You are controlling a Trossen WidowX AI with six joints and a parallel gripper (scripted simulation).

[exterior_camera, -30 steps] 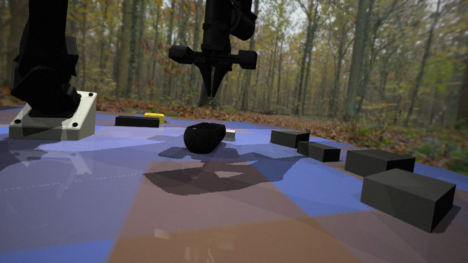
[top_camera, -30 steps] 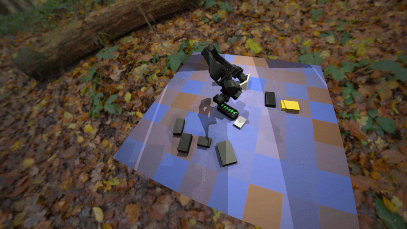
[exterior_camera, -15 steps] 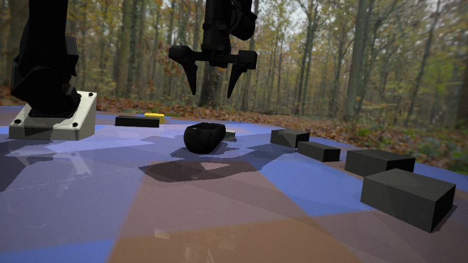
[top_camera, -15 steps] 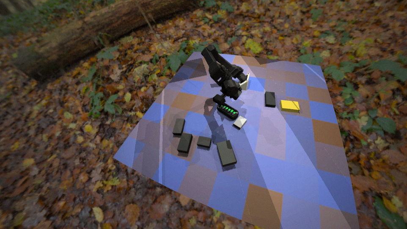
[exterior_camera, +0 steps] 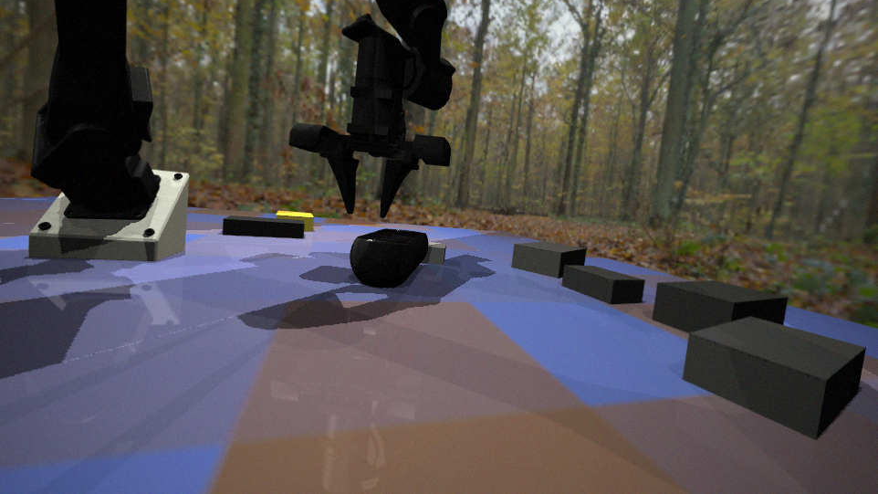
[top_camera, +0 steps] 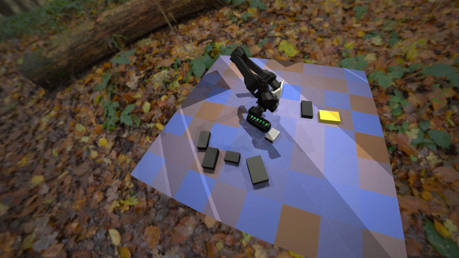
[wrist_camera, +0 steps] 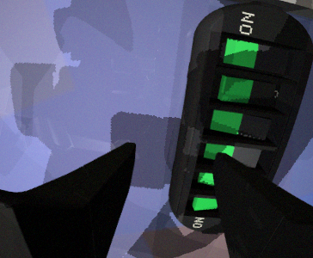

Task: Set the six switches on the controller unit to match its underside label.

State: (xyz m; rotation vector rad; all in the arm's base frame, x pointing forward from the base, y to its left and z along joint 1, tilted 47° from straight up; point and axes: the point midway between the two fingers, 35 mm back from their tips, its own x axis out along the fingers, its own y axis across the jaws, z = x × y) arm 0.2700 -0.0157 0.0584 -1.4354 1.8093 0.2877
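Dark grey controller unit (exterior_camera: pixel 388 257) flat on bench (exterior_camera: pixel 414 397), just below the half-spread, empty gripper (exterior_camera: pixel 367 211). Risk: fingers narrowing too soon, off-centre, landing on the casing and skidding it into white block (top_camera: pixel 272 135) beyond, label unread.

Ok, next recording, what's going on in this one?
A single black arm has its hand hanging just above a dark grey switch unit, fingers part-way apart and holding nothing. The unit sits on its base on the patchwork bench, next to a small pale block, and its label is out of sight. Dark blocks and a yellow one lie around untouched.
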